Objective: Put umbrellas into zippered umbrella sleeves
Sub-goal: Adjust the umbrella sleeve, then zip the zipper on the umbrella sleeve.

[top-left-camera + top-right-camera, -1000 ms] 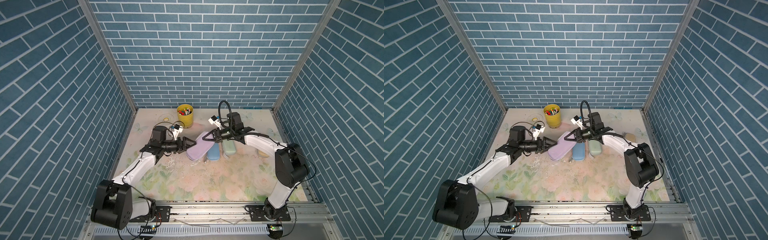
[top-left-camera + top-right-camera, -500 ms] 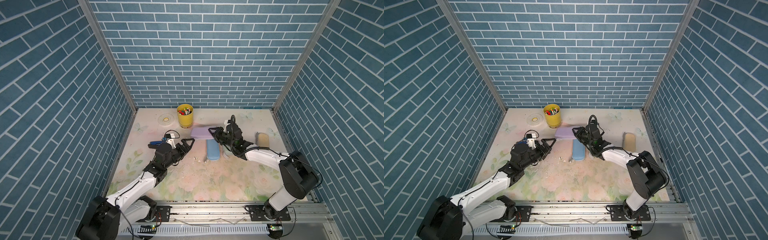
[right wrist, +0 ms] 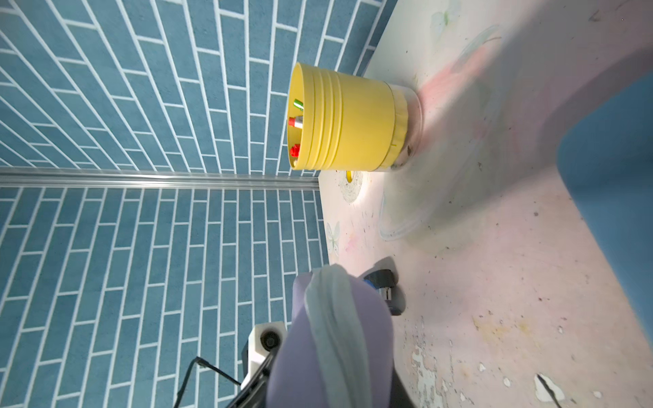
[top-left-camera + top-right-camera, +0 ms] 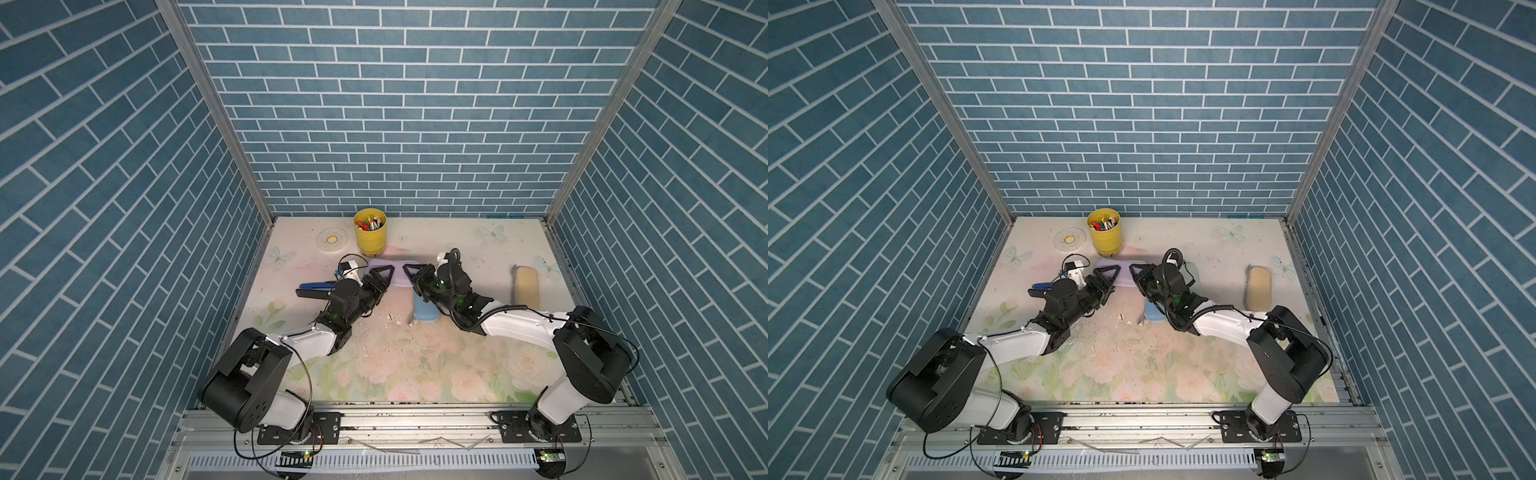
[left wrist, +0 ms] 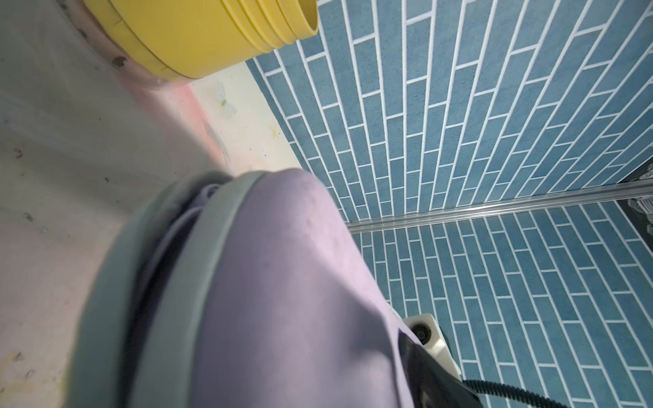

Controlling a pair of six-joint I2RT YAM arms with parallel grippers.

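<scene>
**A:** Where is the lilac sleeve (image 4: 395,275)?

**B:** It is held up off the table (image 4: 415,365) just in front of the yellow cup (image 4: 370,232), crosswise between the two arms. In the left wrist view its grey zip edges (image 5: 208,240) stand slightly apart and lilac fabric shows in the gap. So I judge the lilac umbrella (image 5: 183,226) is inside and the zip is not yet drawn shut.

**A:** And the pincers?

**B:** The right pincer (image 4: 413,274) sits at the sleeve's end farther from the cup. It is narrowed and appears to pinch that end. The left pincer (image 4: 380,277) is at the end nearer the cup, but its fingertips are hidden, so I cannot tell whether it grips or stands spread.

**A:** What else is around?

**B:** The light blue sleeve (image 4: 424,311) lies farther out from the cup, just beyond the lilac one. The cream sleeve (image 4: 525,286) is well away from the cup on the right arm's side. A dark blue object (image 4: 313,289) lies on the left arm's side.

**A:** What is the next move?

**B:** Closing this case. One pincer must steady it while the other finds the zip pull, which I cannot see, and draws it around the edge without snagging fabric.
</scene>
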